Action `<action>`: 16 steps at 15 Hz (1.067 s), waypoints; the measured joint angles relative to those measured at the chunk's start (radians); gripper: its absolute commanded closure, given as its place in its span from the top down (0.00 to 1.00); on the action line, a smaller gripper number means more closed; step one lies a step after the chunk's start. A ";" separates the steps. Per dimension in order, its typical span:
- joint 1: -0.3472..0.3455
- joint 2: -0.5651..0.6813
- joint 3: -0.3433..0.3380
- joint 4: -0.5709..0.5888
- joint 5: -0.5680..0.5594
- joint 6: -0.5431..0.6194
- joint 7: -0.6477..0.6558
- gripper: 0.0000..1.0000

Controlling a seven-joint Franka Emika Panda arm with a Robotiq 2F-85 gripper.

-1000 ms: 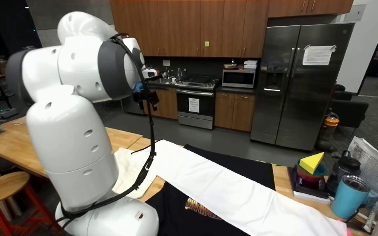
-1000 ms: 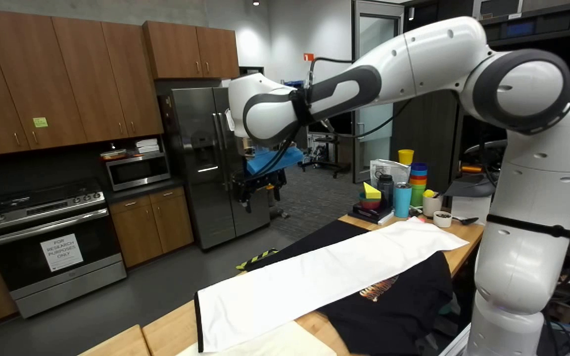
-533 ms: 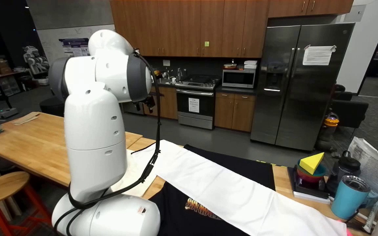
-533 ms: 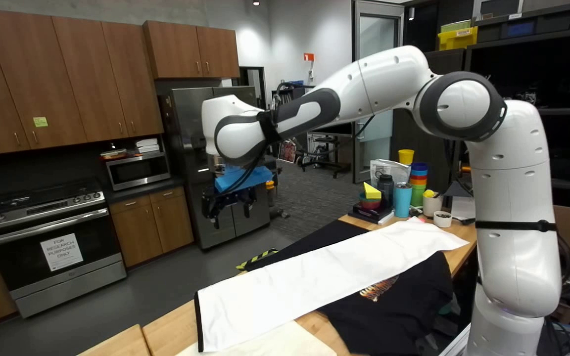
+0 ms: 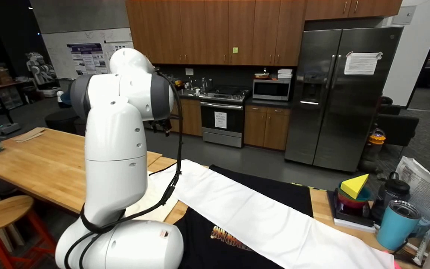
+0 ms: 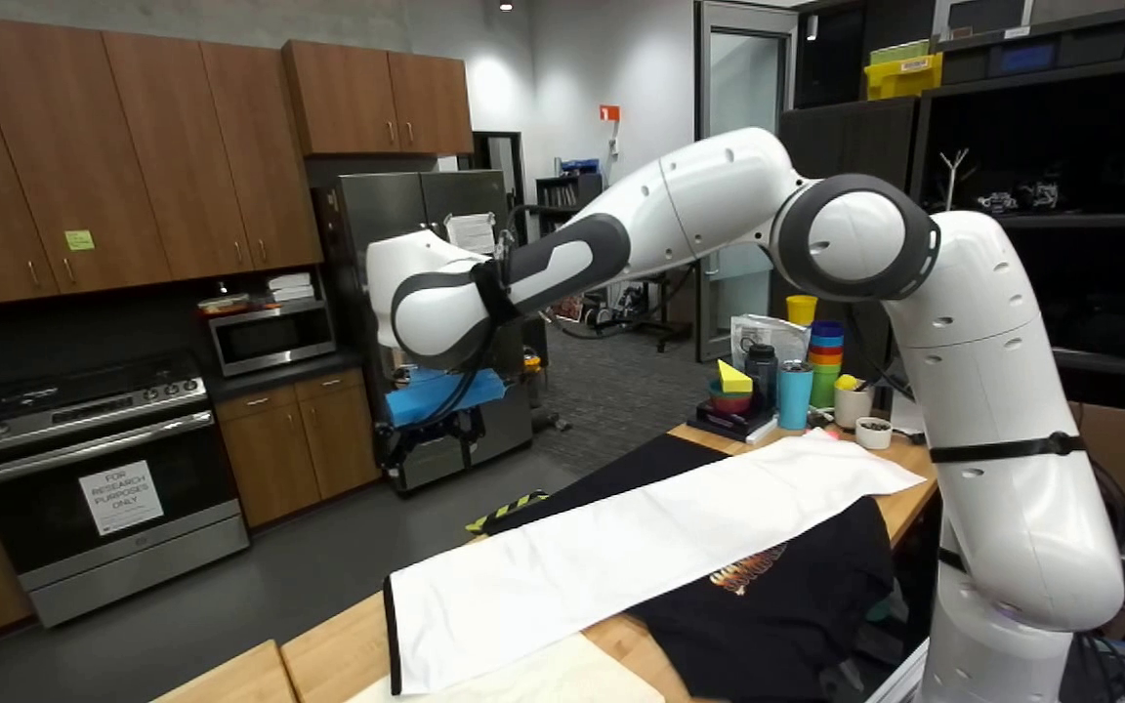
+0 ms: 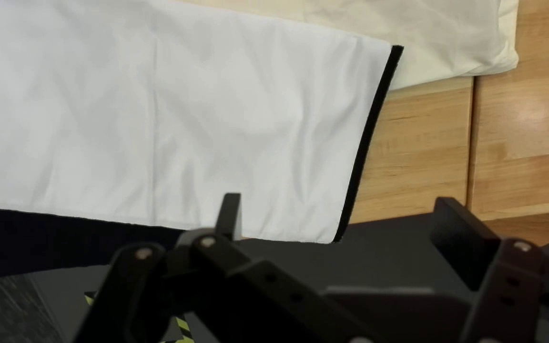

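1. The long white fabric strip [image 7: 236, 105], black-trimmed at one end, lay nearly flat on the light wooden table [image 7: 417, 152], below the jaws and apart from them; in the wrist view its trimmed end showed in the gap between the jaws.
2. Higher than the strip, near its trimmed end, hung the black two-fingered gripper [image 7: 337, 208], its jaws spread wide (a bright blue cover [image 6: 445, 392] sat just over them, as seen in an exterior view).
3. The cream cloth [image 7: 427, 43] lay on the far side of the strip from the jaws, its edge overlapped by the white.
4. Black fabric [image 6: 777, 625] showed along both long sides of the strip; the part away from the jaws bore an orange-and-yellow printed design [image 6: 748, 569].
5. Well apart from the jaws, at the table's other end, stood a blue lidded tumbler [image 6: 795, 397], a multicoloured stack of cups [image 6: 825, 363] and a yellow wedge-shaped block [image 6: 733, 378] resting in round stacked bowls [image 6: 729, 401].
6. Across the floor from the jaws stood a dark stainless-steel refrigerator [image 5: 349, 119].
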 measured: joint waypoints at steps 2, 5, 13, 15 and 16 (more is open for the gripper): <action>0.028 0.030 -0.014 0.017 -0.018 0.001 0.043 1.00; 0.068 0.084 -0.031 0.042 -0.052 0.002 0.088 1.00; 0.138 0.260 -0.079 0.134 -0.076 0.008 0.143 1.00; 0.142 0.297 -0.082 0.162 -0.068 0.010 0.148 1.00; 0.144 0.315 -0.083 0.178 -0.061 0.010 0.149 1.00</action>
